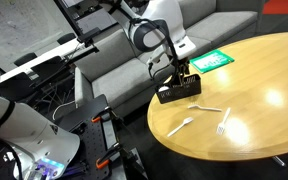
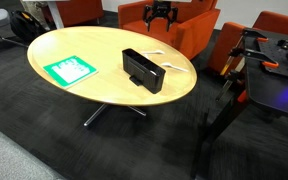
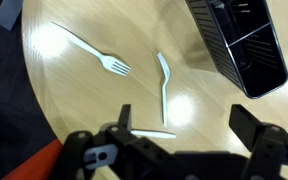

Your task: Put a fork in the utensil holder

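A round table (image 2: 54, 45) of pale wood stands on a metal base (image 2: 109, 112) over dark carpet (image 2: 44, 145). A flat green-and-white packet (image 2: 72, 69) lies on the tabletop near one edge, well apart from the other things there. Light makes bright spots on the wood. Beyond the table stand orange chairs (image 2: 189, 28). In an exterior view a grey sofa (image 1: 114, 60) stands just beside the table, on the side where the packet lies.

Glossy wood table (image 3: 84, 110); white plastic fork (image 3: 88, 47); matt black utensil holder (image 3: 212, 42).
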Robot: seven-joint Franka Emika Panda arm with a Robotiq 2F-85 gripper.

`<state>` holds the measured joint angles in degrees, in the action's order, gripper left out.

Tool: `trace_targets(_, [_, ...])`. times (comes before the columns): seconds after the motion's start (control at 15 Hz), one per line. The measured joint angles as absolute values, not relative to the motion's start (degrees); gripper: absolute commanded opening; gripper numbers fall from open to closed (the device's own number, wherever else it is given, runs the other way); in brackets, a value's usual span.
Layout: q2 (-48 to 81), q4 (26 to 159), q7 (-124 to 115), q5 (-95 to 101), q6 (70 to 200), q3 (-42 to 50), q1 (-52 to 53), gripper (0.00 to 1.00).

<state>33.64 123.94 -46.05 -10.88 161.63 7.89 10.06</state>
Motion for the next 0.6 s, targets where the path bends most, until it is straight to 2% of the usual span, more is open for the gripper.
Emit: trace_targets(0.6, [37.5, 120.7, -47.2, -11.8, 161.6, 7.4, 9.1, 1.0])
